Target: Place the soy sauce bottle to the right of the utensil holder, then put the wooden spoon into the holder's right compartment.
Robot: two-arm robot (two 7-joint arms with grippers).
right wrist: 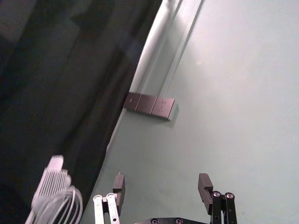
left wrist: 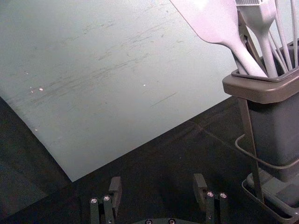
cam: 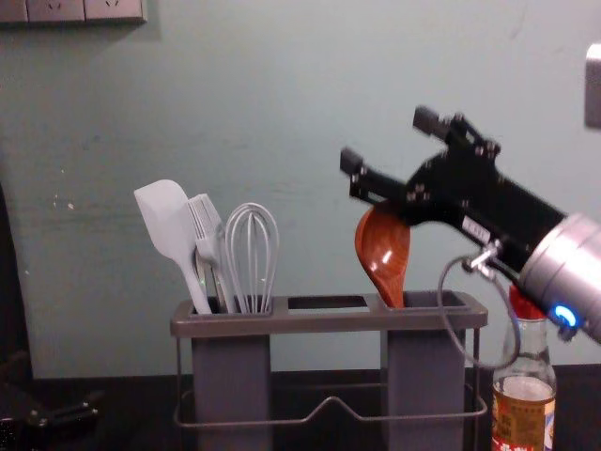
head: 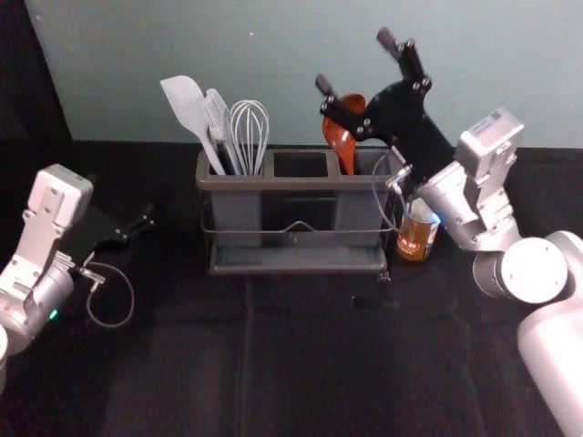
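My right gripper (head: pixel 361 60) is raised above the holder's right end in the head view, open and empty; the right wrist view shows this gripper (right wrist: pixel 161 191) with its fingers wide apart. Behind and below it, the wooden spoon (cam: pixel 383 252) stands bowl-up in the right compartment of the utensil holder (head: pixel 292 182). The soy sauce bottle (cam: pixel 524 399) stands upright just right of the holder, its red cap partly behind the right arm. My left gripper (head: pixel 137 224) is low, left of the holder; in the left wrist view the same gripper (left wrist: pixel 156 186) is open with nothing between its fingers.
A spatula (head: pixel 187 107), a brush (cam: pixel 208 230) and a whisk (head: pixel 249 132) stand in the holder's left compartment. A pale wall (cam: pixel 282 113) rises behind the black-covered table (head: pixel 310 355). Wall sockets (right wrist: pixel 149 105) are in the right wrist view.
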